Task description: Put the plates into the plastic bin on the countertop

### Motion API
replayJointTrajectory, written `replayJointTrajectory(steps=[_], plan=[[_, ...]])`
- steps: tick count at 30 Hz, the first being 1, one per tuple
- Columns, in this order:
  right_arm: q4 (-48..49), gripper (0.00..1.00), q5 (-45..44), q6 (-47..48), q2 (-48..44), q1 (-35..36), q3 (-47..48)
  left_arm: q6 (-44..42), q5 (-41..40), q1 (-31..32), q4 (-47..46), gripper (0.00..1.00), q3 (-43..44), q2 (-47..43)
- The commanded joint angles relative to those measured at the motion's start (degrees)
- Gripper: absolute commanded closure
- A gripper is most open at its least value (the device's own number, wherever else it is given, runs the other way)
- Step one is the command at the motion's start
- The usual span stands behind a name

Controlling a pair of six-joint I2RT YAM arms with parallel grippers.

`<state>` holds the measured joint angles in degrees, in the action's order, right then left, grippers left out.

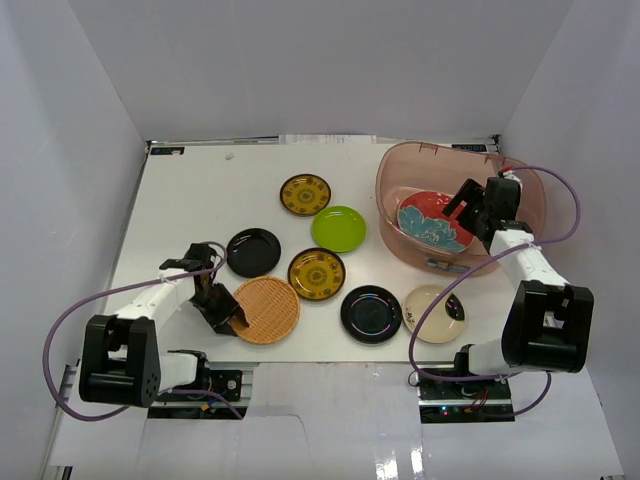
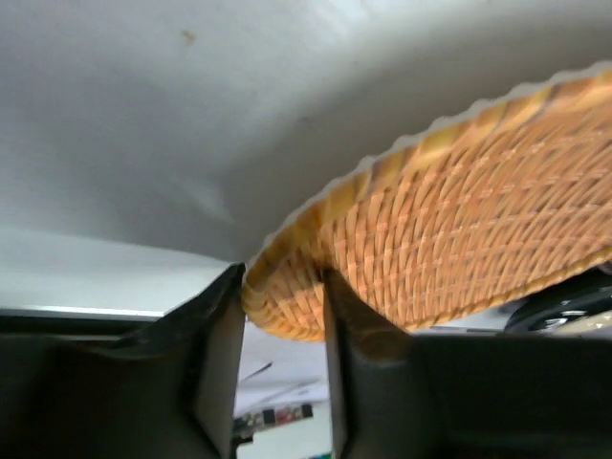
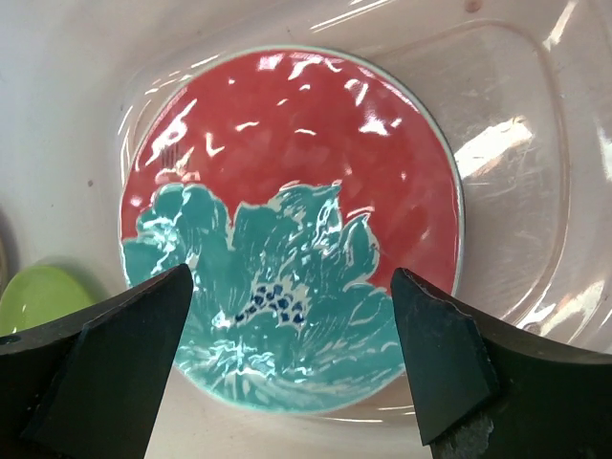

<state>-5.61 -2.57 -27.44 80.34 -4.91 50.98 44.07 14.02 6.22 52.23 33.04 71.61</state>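
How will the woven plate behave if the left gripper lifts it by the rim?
The woven plate looks basket-like, so it is probably light and unlikely to break. Its textured weave should resist slipping in the left gripper. Held only at one edge, it may droop or flex slightly.

Top view: bright, even, diffuse light from above. White walls [image 1: 300, 60] and countertop [image 1: 200, 190] nearly washed out; shadows soft and short. Small highlights on black plate [image 1: 371, 314], 5 o'clock.
Left wrist view: woven plate [image 2: 459, 249] soft, blurred toward 3 o'clock; left fingers [image 2: 215, 354] dark, underlit.
Right wrist view: sharp. White glare streaks over red plate [image 3: 287, 143] and plastic bin [image 3: 516, 191], strongest toward 3 o'clock; right fingers [image 3: 105, 363] silhouetted.
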Motion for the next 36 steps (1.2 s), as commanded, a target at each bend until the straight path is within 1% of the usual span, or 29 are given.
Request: replayJointTrajectory(steps=[1,2,3,4,5,6,8,9,10,12,13,17,19,21,23,24,26,27,29,30,32,35,36], plan=[[4.1,0.1,2.5,0.1,-3.0,-0.3,-0.8,2.1,-0.4,0.2,-3.4,0.65,-1.7,-2.4],[4.5,0.1,6.1,-0.2,-4.6,-0.2,-0.6,2.2,-0.4,0.2,-3.6,0.71,-1.7,-3.2],[4.6,0.09,7.3,-0.3,-5.5,-0.1,-0.2,2.0,-0.3,0.2,-3.9,0.78,-1.7,-3.7],[4.6,0.09,8.3,-0.4,-6.4,0.2,0.1,1.7,0.0,0.2,-4.1,0.93,-1.6,-4.2],[4.4,0.09,9.8,-0.4,-8.4,1.3,0.3,1.3,0.1,0.2,-4.1,0.99,-1.7,-5.1],[4.4,0.08,10.3,-0.5,-9.5,2.2,0.3,0.8,0.6,0.3,-4.0,1.0,-1.5,-5.3],[4.3,0.08,10.7,-0.7,-12.4,6.2,-0.2,-0.1,1.3,0.3,-3.2,1.0,-1.2,-6.0],[4.5,0.08,10.7,-0.9,-13.3,8.4,-0.6,-0.6,1.6,0.4,-2.9,1.0,-1.0,-6.2],[4.8,0.08,10.7,-0.9,-14.8,12.1,-1.7,-1.1,2.5,0.4,-2.2,1.0,-1.0,-6.3],[4.6,0.08,11.6,-1.2,-15.6,15.3,-2.1,-3.1,3.2,0.4,-1.1,1.0,0.0,-7.0],[4.5,0.07,12.1,-1.3,-15.8,18.5,-2.5,-3.7,3.4,0.4,0.7,1.0,0.5,-7.3],[4.1,0.07,13.9,-1.6,-17.5,26.2,-3.9,-8.4,3.6,0.7,3.8,1.0,3.0,-9.4],[4.2,0.07,15.1,-1.6,-18.5,30.6,-4.6,-10.4,2.4,0.9,5.5,1.0,4.8,-11.0],[4.1,0.06,16.4,-1.2,-18.5,33.0,-5.2,-12.4,1.5,1.3,6.2,1.0,8.2,-12.0],[2.9,0.06,18.1,-1.2,-18.2,36.0,-5.0,-13.8,-1.3,2.2,7.5,1.0,11.0,-13.5],[2.5,0.06,18.5,-0.9,-18.0,37.2,-4.8,-14.4,-1.1,2.5,7.5,1.0,12.0,-14.0],[1.2,0.06,18.2,0.1,-17.5,40.3,-4.1,-15.4,0.4,3.0,6.6,1.0,14.2,-15.6],[0.6,0.06,18.0,0.9,-17.1,41.5,-3.1,-16.1,3.6,3.1,5.1,1.0,14.6,-16.0],[-1.2,0.06,18.5,1.7,-16.2,43.8,-2.2,-17.7,5.8,3.5,4.3,1.0,15.8,-16.9],[-1.4,0.06,18.7,1.9,-16.0,44.4,-2.1,-18.5,8.5,3.8,3.2,1.0,16.4,-17.2],[-0.1,0.07,20.3,1.9,-15.4,45.2,-2.7,-19.7,10.4,5.0,2.3,1.0,17.8,-17.9],[2.9,0.07,23.1,1.2,-13.5,45.4,-3.5,-20.1,16.9,5.7,-0.9,1.0,18.4,-18.5],[3.6,0.08,23.8,1.2,-12.1,45.5,-3.6,-20.1,21.0,5.8,-2.8,1.0,18.5,-18.9]])
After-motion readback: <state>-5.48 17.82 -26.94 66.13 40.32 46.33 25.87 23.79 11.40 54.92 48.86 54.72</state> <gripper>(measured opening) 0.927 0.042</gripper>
